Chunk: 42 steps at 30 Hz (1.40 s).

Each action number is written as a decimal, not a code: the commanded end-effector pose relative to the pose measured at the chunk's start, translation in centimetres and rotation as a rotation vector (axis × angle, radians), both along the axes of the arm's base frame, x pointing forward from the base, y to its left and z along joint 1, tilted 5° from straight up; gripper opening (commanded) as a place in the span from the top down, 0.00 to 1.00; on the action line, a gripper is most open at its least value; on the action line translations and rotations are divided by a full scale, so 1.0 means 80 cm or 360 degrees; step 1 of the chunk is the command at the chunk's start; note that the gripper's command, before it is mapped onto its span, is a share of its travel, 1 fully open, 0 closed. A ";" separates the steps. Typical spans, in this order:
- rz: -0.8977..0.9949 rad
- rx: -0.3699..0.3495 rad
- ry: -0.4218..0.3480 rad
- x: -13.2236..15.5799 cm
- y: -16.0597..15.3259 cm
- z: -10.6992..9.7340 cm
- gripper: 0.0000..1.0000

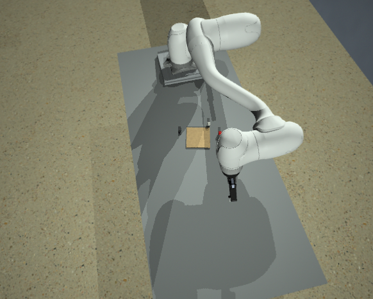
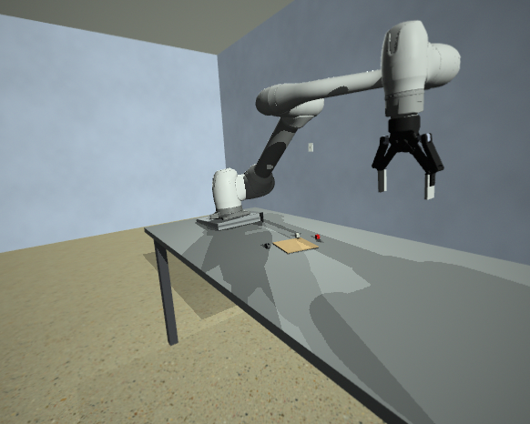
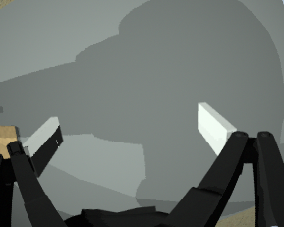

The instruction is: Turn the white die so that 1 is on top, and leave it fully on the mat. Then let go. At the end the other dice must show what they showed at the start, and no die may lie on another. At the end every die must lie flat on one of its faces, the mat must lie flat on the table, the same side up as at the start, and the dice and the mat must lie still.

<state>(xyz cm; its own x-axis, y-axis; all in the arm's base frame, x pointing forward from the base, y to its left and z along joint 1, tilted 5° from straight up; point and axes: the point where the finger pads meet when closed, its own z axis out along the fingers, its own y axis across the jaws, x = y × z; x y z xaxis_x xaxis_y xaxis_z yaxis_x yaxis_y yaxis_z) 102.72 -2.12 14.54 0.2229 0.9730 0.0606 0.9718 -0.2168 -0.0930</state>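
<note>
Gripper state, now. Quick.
Gripper: open wide, holding nothing, high above the table, away from the white die.

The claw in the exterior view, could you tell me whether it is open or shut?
Open. The claw hangs high above the table with its two fingers spread wide apart and nothing between them.

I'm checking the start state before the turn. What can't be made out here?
- White die: top face unreadable, too small in top and exterior views; whether it sits on the mat or just off its edge is unclear.
- Black die and red die: pips too small; the arm partly covers the red one in top view.
- Wrist view: no die visible; the open tool hangs high.
</note>
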 end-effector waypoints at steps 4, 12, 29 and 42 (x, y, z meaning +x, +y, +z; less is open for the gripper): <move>0.0000 0.0000 0.0000 0.000 0.000 0.000 0.00; 0.0000 0.0000 0.0000 0.000 0.000 0.000 0.00; -0.0519 -0.0088 0.0026 -0.099 -0.056 0.006 0.00; -0.1195 -0.0198 0.0043 -0.273 -0.112 -0.005 0.00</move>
